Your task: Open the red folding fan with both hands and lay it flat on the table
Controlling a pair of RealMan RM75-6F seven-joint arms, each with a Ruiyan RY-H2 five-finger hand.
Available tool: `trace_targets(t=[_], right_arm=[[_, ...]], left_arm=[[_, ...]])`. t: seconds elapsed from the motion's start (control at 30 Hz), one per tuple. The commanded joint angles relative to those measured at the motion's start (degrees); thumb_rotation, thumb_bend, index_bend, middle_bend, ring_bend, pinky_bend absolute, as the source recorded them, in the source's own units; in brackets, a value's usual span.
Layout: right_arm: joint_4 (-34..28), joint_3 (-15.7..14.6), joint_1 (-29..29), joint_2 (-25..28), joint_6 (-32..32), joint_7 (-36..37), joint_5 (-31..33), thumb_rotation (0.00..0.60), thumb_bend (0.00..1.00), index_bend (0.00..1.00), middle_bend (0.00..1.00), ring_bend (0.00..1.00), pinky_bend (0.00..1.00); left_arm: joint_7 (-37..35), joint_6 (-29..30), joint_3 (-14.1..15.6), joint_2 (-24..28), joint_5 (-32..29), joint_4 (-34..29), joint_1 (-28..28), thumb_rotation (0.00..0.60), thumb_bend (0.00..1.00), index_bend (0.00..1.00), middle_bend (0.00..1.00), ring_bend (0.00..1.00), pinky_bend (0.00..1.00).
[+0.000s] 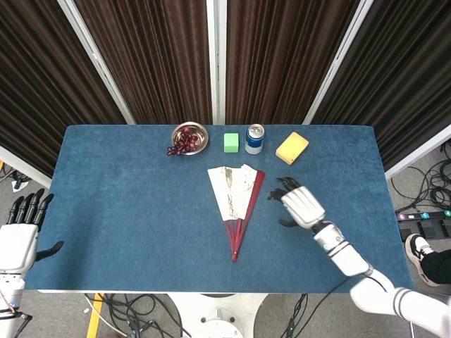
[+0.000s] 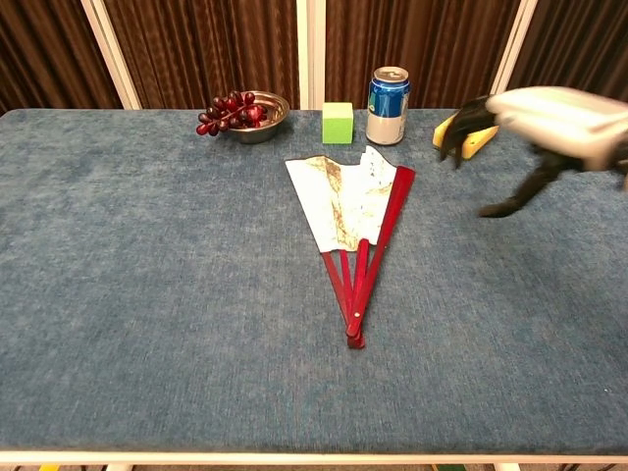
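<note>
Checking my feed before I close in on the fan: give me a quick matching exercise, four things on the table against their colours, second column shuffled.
Things:
1. fan ribs
2. cube
3. sponge
4. can

Colours:
A. yellow
B. blue with a silver top
C. red
D. green

Pairs: 1-C, 2-D, 3-A, 4-B
</note>
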Motion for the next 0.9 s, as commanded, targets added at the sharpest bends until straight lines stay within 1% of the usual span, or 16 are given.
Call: trace_targets(t=[0.03,0.13,0.3,0.43,0.53,0.77,0.9], right_arm=[[8.75,-0.54,4.25,-7.83,-1.81,-1.19,-1.48,0.6,0.03,0.39,0.39,0.09,0.11],[14.26,-1.66,5.26,-11.92,-0.8,-1.17,-2.34,0.6,0.04,0.4,0.39,0.09,0.1],[23.09,-3.19,6.03,-18.47,1.49,0.95,-3.0,0.6,0.04,0.41,0.4,0.09,0.09],[28.94,-3.73,6.41,-22.7,3.98,2.68,-3.3,0.6,0.04,0.42,0.4,0.09,0.08],[33.38,-4.16,6.7,-25.47,5.87,3.5,-3.62,0.6,0.05,0.42,0.4,0.09,0.07],[41.85,-5.61,7.3,-30.4,8.07,6.27,-4.05,0.6,0.08,0.45,0.41,0.09,0.07],[46.16,-6.4,7.79,-32.8,9.58,7.71,-4.49,0.6,0.12,0.48,0.41,0.1,0.06]], left_arm=[[-0.53,-0.1,0.1,0.06,-0.07,0.02,0.08,0.6,0.0,0.09,0.08,0.01,0.06],[-1.04,-0.41,0.23,0.08,-0.14,0.07,0.06,0.6,0.0,0.09,0.08,0.01,0.06],[-1.81,-0.98,0.29,0.05,-0.33,0.11,-0.1,0.6,0.0,0.09,0.08,0.01,0.06],[-2.13,-1.07,0.23,-0.03,-0.41,0.24,-0.16,0.6,0.0,0.09,0.08,0.01,0.06],[-2.44,-1.33,0.27,-0.14,-0.58,0.41,-0.19,0.6,0.0,0.09,0.08,0.01,0.06],[-3.53,-2.16,0.4,-0.18,-0.76,0.62,-0.46,0.6,0.0,0.09,0.08,0.01,0.06],[-4.06,-2.29,0.29,-0.16,-0.69,0.78,-0.65,0.6,0.0,0.09,0.08,0.01,0.06]])
